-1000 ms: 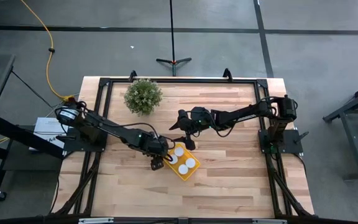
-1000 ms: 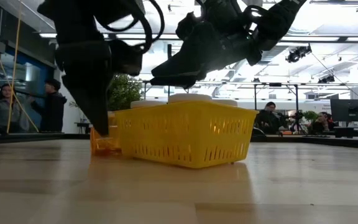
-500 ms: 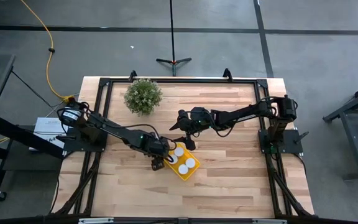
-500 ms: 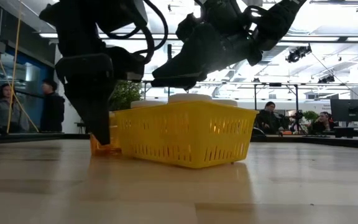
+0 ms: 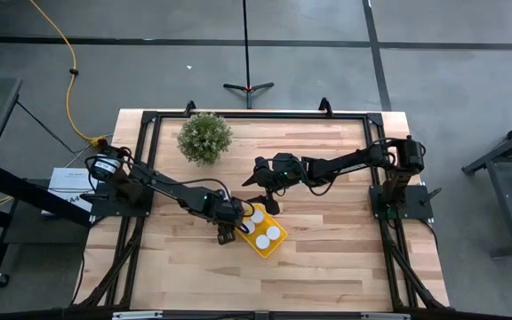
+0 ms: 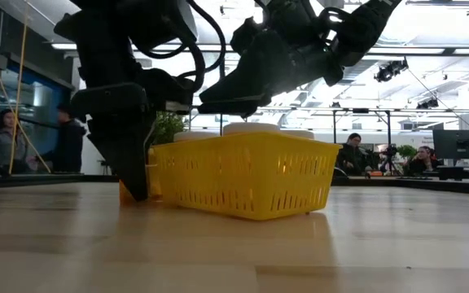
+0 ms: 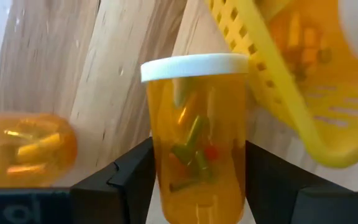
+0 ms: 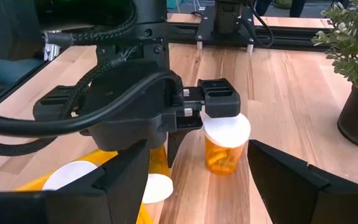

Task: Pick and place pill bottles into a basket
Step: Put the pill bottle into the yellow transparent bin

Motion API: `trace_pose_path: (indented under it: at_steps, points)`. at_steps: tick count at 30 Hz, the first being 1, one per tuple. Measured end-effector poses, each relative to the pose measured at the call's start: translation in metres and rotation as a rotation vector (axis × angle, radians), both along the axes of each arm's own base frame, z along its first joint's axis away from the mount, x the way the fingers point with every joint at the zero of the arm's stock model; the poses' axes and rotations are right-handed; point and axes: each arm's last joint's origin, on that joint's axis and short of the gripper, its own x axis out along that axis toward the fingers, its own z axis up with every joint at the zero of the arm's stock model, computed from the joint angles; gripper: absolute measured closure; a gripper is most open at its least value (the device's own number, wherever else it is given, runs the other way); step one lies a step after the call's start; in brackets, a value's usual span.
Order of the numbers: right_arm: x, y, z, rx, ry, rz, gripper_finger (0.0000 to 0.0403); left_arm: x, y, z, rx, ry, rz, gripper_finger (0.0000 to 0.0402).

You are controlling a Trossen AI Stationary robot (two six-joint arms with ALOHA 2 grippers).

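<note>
Orange pill bottle (image 7: 197, 140) lies on its side just beside the basket (image 7: 272, 81), between my left gripper (image 7: 194, 180) fingers, which aren't visibly clamped. I should squeeze squarely below the cap, then lift clear of the rim.

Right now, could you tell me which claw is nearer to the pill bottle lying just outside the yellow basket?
The left. The left claw has its fingers on either side of that pill bottle, beside the basket. The right claw hangs apart, above the basket's far end.
</note>
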Motion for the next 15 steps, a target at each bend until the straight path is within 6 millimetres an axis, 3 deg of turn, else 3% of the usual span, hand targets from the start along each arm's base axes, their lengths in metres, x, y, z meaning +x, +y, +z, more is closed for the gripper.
trace_pose_path:
  at_steps: [6,15]
  points:
    - [0.0002,0.0000,0.0004,-0.002,-0.005,0.001,0.0141,-0.0014,-0.0004,0.0000,-0.018,0.016,-0.007,0.0175]
    - [0.0002,0.0000,0.0005,0.003,-0.005,-0.001,0.0141,-0.0049,-0.0003,0.0003,-0.028,0.053,-0.021,0.0175]
